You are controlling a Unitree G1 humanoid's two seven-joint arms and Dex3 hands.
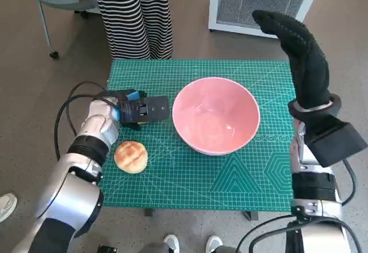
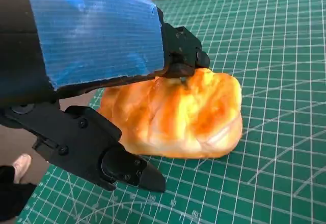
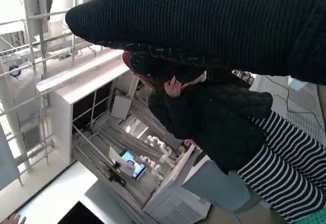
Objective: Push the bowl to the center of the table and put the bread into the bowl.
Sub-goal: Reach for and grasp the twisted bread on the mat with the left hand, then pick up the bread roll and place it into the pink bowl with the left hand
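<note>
The pink bowl (image 1: pixel 215 115) stands empty near the middle of the green cutting mat (image 1: pixel 253 172). A golden bread roll (image 1: pixel 131 156) lies on the mat near its front left corner, left of the bowl. My left hand (image 1: pixel 138 110) hovers just beyond the roll, fingers pointing toward the bowl and holding nothing. In the left wrist view the bread roll (image 2: pixel 178 112) shows between the black fingers (image 2: pixel 109 158) of the left hand (image 2: pixel 97 46), with no clear contact. My gloved right hand (image 1: pixel 299 52) is raised above the mat's far right edge, empty, its fingers extended.
A person in striped trousers (image 1: pixel 135 11) stands at the table's far side. A white grilled unit (image 1: pixel 264 0) stands on the floor beyond the right corner. Black cables (image 1: pixel 72 100) loop by my left forearm. Shoes (image 1: pixel 190 242) show at the near edge.
</note>
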